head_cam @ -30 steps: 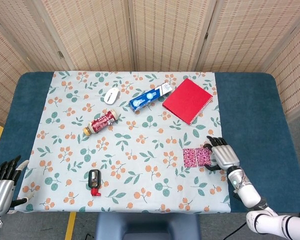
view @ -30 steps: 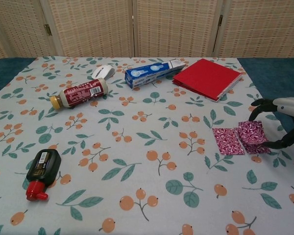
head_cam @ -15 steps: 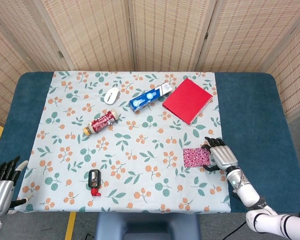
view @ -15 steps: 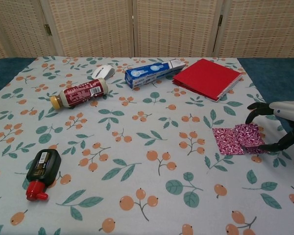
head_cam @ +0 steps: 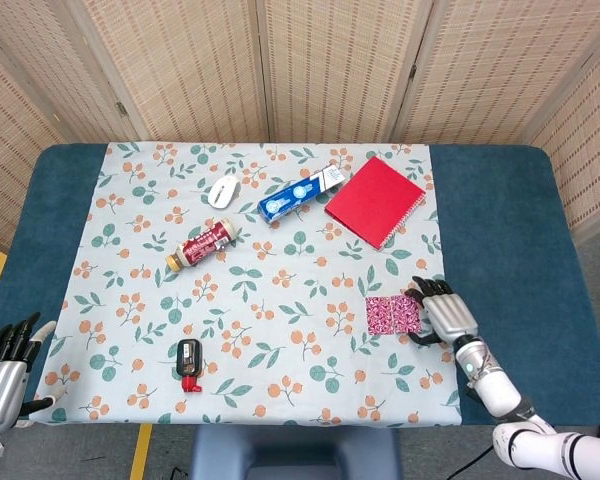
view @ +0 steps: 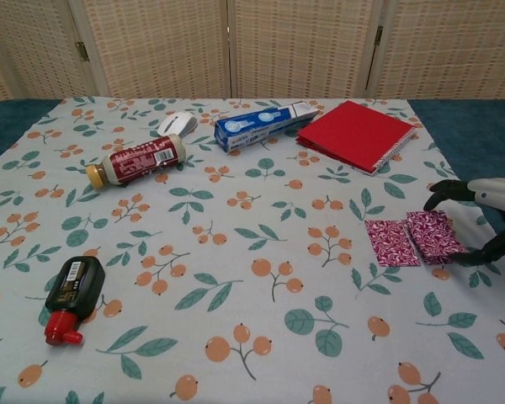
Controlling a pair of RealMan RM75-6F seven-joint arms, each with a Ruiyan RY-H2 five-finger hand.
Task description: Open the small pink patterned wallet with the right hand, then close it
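The small pink patterned wallet (head_cam: 393,314) (view: 412,238) lies spread open on the floral cloth at the right, its two halves side by side and nearly flat. My right hand (head_cam: 448,315) (view: 488,210) sits just right of it, with fingers arched over the right half and the thumb low at that half's outer edge. I see nothing pinched in it. My left hand (head_cam: 2,375) is at the table's near left corner, fingers apart and empty, and it shows only in the head view.
A red notebook (head_cam: 375,200) (view: 358,135) lies behind the wallet. A blue toothpaste box (head_cam: 300,194), a white mouse (head_cam: 224,190) and a lying red bottle (head_cam: 204,244) are further left. A black bottle with a red cap (head_cam: 188,362) sits near the front.
Half a second ago the wallet's right half was lifted toward the left half under my right hand. It now lies flat and open again, and the hand has hardly moved.
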